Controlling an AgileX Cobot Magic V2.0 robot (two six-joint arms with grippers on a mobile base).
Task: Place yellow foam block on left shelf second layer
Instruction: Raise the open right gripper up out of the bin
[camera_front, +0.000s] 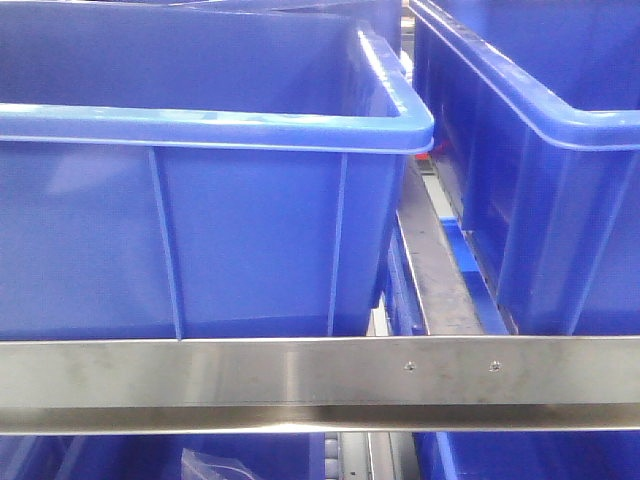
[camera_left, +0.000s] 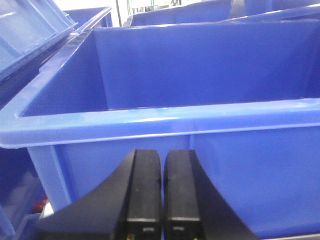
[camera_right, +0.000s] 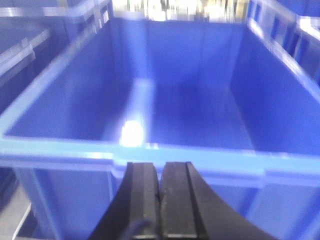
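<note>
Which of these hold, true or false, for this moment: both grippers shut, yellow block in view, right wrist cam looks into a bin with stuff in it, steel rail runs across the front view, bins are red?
1. Both grippers are shut. True: the left gripper and right gripper each show fingers pressed together, with nothing between them.
2. The yellow block is in view. False: no view shows it.
3. The right wrist view looks into a bin holding items. False: the visible floor of that bin is bare, though the picture is blurred.
4. A steel rail runs across the front view. True: it spans the frame below the bins.
5. The bins are red. False: the left bin and its neighbour are blue.
</note>
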